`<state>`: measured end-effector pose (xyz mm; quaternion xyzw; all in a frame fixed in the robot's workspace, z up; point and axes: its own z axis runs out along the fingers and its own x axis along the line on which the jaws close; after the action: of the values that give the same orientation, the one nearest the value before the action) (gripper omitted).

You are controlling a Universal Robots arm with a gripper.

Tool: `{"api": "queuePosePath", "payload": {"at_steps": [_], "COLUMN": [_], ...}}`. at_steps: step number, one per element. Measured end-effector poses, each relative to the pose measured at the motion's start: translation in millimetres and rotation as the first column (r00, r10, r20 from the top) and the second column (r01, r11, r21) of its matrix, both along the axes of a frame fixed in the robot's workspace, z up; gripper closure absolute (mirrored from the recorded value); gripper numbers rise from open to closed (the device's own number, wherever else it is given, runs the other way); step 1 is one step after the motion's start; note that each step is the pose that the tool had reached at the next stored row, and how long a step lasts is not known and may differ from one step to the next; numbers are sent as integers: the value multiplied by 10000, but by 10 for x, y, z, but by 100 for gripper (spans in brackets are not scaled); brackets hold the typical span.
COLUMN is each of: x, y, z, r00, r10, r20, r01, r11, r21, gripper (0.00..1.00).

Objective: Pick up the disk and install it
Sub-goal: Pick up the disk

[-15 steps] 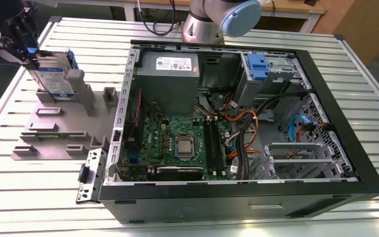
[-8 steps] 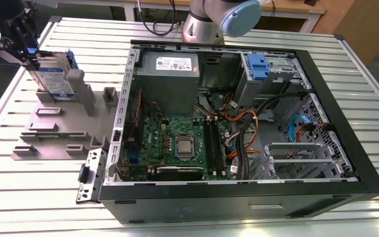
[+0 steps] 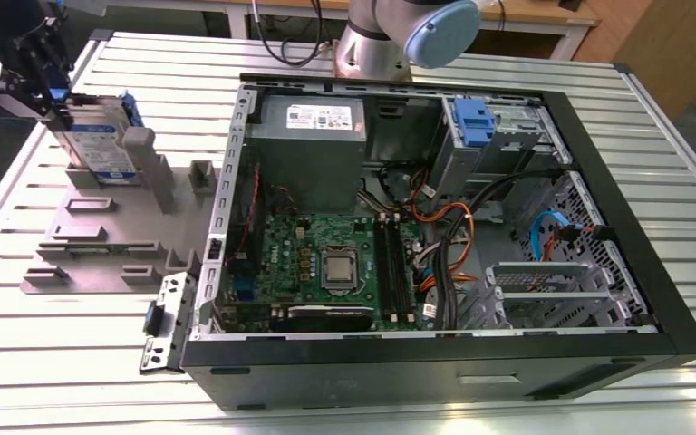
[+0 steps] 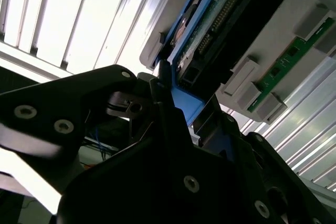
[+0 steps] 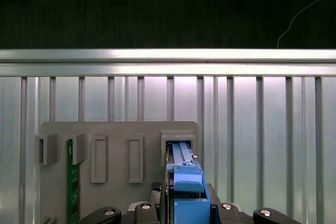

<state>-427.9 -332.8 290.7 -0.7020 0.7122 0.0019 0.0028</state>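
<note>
1. A slatted metal table [image 3: 33,362] carries everything.
2. An open black computer case [image 3: 638,299] lies on its side towards the exterior view's right, with the motherboard [image 3: 323,263] and a grey power supply [image 3: 312,136] exposed.
3. The arm [image 3: 379,41] stands at the table's far edge behind the case, and one joint bears a blue cap. It reaches towards the exterior view's left, well clear of the case.
4. A grey fixture plate [image 3: 82,245] with raised holders lies flat on the table just beside the case's open end.
5. The disk [image 3: 101,149] stands upright on edge in a holder at the far end of that plate. Its label faces the plate's near end. In the first wrist view its blue carrier [image 5: 181,156] rises out of the slot. The second wrist view shows its connector edge [image 4: 210,19].
6. The gripper [image 3: 28,82] hangs at the disk's upper end, pointed downward. In both wrist views [image 5: 184,198] [image 4: 184,103] its black fingers [image 4: 163,90] press against either side of the blue carrier, clamping it.
7. A thin green circuit board [image 5: 70,182] stands in another holder of the plate, apart from the disk.
</note>
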Motion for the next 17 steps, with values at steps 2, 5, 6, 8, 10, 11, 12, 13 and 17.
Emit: {"api": "queuePosePath", "payload": {"at_steps": [2,5,6,8,10,11,12,13,17], "x": [0,0,0,0,0,0,0,0,0], "y": [-2,-5,-7,-11,-14,-16,-17,-18,-15], "z": [0,-1,-1,-1,-1,-2,-2,-2,-8], "r00": [10000,10000,10000,10000,10000,10000,10000,10000,10000], "r10": [-2,-1,-2,0,-1,-1,-1,-1,-1], "r20": [0,1,0,0,0,1,1,0,1], "r01": [2,1,2,0,1,1,1,1,1], "r11": [10000,10000,10000,10000,10000,10000,10000,10000,10000], "r21": [0,0,0,-1,-2,-4,-6,-10,-11], "gripper": [58,58,58,58,58,58,58,58,58]}}
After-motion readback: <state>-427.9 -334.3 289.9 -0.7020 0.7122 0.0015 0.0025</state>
